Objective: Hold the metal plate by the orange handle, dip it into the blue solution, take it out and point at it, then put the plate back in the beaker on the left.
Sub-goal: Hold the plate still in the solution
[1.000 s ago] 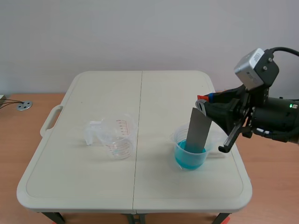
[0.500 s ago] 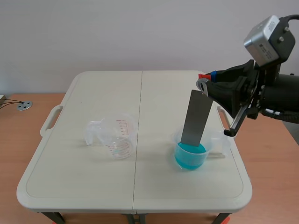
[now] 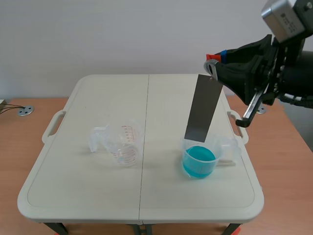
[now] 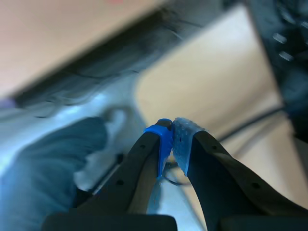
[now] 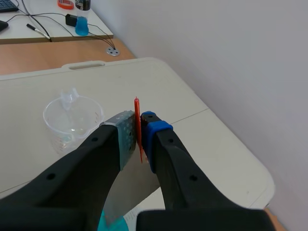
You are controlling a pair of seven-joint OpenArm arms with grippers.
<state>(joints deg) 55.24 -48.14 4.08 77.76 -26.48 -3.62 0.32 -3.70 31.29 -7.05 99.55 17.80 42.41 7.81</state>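
Metal plate [image 3: 201, 108] in R tool [image 3: 215, 58].

The right arm [image 3: 274, 73] comes in high, well above and to the right of the blue-solution beaker [image 3: 199, 161], wrist angled so the right gripper [image 3: 213, 62] points left, up over the beaker. Its fingers are clamped on the thin orange handle [image 5: 137, 126], a pad pressed to either side. The left gripper [image 4: 171, 137] sits outside the scene view, pads meeting tip to tip on nothing.

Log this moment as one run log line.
right gripper: shut on orange handle | metal plate: tilted above blue solution, out of liquid | left gripper: shut, empty | left beaker: no plate
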